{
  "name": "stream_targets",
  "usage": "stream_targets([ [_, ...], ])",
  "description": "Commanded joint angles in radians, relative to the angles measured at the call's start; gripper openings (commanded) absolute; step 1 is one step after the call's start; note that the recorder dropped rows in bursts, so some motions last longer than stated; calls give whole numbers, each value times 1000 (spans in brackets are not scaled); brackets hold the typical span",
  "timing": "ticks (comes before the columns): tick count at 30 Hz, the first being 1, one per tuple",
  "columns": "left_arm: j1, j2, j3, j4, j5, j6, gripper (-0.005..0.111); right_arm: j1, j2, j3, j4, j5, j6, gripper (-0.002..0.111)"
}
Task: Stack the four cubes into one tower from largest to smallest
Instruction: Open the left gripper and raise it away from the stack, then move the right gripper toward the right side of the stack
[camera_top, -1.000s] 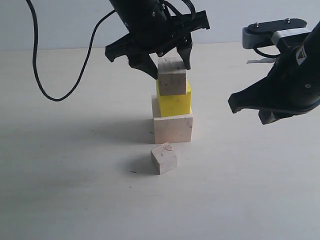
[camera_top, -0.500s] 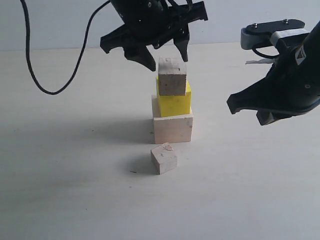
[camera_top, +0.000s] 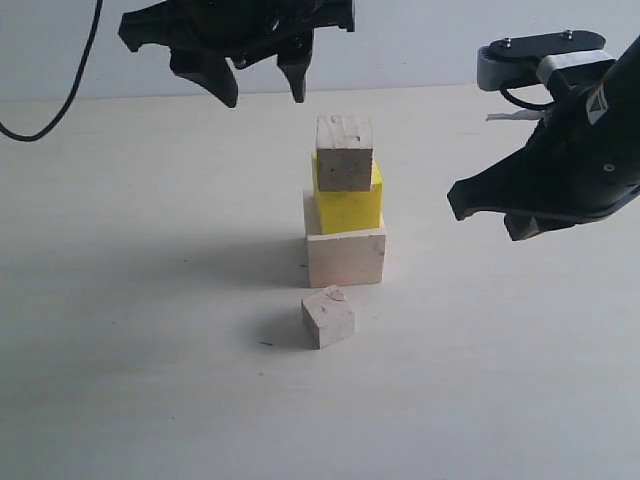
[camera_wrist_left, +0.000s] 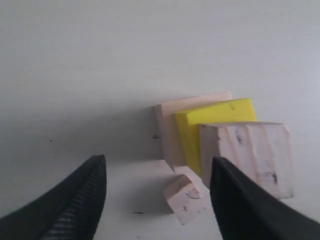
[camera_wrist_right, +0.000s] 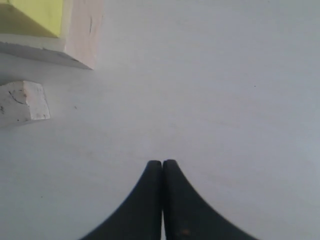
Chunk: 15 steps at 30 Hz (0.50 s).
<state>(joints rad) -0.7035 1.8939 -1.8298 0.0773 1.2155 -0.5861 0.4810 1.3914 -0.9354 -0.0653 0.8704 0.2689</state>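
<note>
Outside view: the left gripper (camera_top: 262, 90) has gone up and to the left, off the tower. The top small cube (camera_top: 345, 153) stays on the yellow cube (camera_top: 348, 208), which sits on the big cube (camera_top: 346, 257). The loose small cube (camera_top: 328, 317) lies on the table (camera_top: 150, 350) just nearer. The right gripper (camera_top: 480, 205) hangs at the right.

Left wrist view: the fingers are spread wide and hold nothing.

Right wrist view: the fingers are pressed together.

Left gripper (camera_top: 260, 92): we see black curved fingers, smooth tapered tips, a black cable (camera_top: 93, 30).
Right gripper (camera_wrist_right: 162, 164): we see black fingers, a grey screwed bracket (camera_top: 520, 58).
</note>
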Motion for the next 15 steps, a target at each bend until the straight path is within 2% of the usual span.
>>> stream_targets([
  [1, -4, -12, 22, 26, 6, 16, 57, -5, 9, 3, 4, -40, -26, 0],
  [3, -4, -12, 29, 42, 6, 29, 48, -5, 29, 2, 4, -55, -26, 0],
  [9, -4, -16, 29, 116, 6, 80, 0, -5, 91, 2, -1, -78, -39, 0],
  [15, -2, -34, 34, 158, 6, 146, 0, -5, 100, 2, -22, -123, -41, 0],
])
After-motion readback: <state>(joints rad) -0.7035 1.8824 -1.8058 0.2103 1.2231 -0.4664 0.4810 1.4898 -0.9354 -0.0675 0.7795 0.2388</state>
